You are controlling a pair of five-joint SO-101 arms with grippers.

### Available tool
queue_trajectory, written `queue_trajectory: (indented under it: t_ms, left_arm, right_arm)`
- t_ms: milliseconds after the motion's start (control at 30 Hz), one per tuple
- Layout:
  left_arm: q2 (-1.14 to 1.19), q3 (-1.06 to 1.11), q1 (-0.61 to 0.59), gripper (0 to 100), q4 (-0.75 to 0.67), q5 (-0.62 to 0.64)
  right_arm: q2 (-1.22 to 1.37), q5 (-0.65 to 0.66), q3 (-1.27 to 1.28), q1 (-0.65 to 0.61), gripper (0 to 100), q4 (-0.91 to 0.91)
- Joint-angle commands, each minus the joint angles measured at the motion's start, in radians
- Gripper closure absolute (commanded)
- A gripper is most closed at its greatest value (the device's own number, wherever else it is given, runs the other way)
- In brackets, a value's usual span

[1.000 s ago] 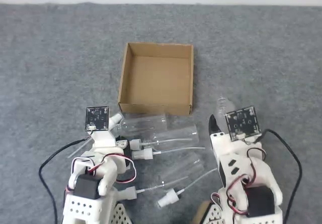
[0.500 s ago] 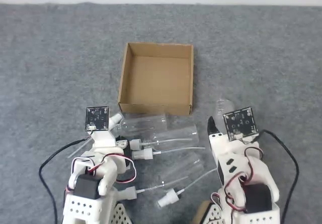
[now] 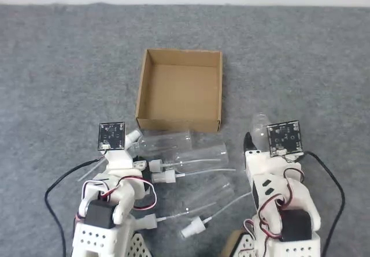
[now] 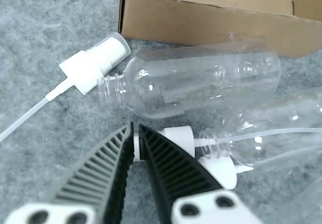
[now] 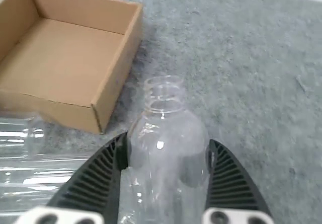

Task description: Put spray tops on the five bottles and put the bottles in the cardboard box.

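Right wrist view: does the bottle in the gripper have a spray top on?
No, the bottle held in the right gripper shows a bare, open threaded neck.

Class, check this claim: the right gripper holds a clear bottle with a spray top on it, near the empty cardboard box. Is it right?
No. The right gripper holds a clear bottle with nothing on its open neck, near the empty cardboard box; the right wrist view shows it.

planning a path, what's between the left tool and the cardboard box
A clear bottle on its side, a loose spray top at its neck, in the left wrist view.
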Motion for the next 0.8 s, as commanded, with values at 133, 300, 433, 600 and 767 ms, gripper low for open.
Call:
queue_trajectory:
  t_ms: [133,300,433,600,767]
  left_arm:
    - [-0.015,-0.012,0.025,99,-0.006,-0.009]
    - [-0.015,-0.012,0.048,99,-0.006,-0.009]
    - [-0.015,-0.012,0.054,99,-0.006,-0.009]
    - [-0.017,-0.012,0.055,99,-0.006,-0.012]
    - [-0.017,-0.033,0.044,99,-0.006,-0.012]
  right_arm:
    - [-0.008,-0.012,-0.011,0.031,89.4,-0.021]
    - [-0.008,-0.012,-0.009,0.035,89.4,-0.021]
    - [-0.008,-0.011,-0.009,0.035,89.4,-0.021]
    - [-0.008,-0.005,0.009,0.035,89.3,-0.03]
    - [-0.008,-0.005,0.009,0.036,89.4,-0.03]
